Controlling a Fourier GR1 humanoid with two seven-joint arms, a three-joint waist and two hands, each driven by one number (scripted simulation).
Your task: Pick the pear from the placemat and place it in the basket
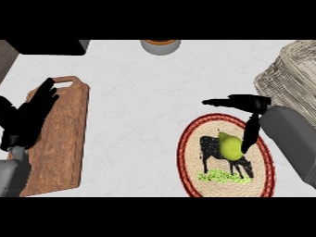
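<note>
A yellow-green pear (229,147) lies on a round woven placemat (194,155) with a red rim and a black cow picture. My right hand (250,107) hangs over the placemat's upper right. Its fingers (250,134) point left above the pear and are not curled round it, while the thumb points down at the pear's right side. The wicker basket (304,78) stands at the right edge, just beyond that hand. My left hand (23,118) rests open at the left, fingers up, over a wooden cutting board.
A wooden cutting board (59,139) with a handle hole lies at the left. A grey cup with an orange top (160,45) stands at the far edge, and a dark object (47,46) sits at the top left. The counter's left edge meets dark wood.
</note>
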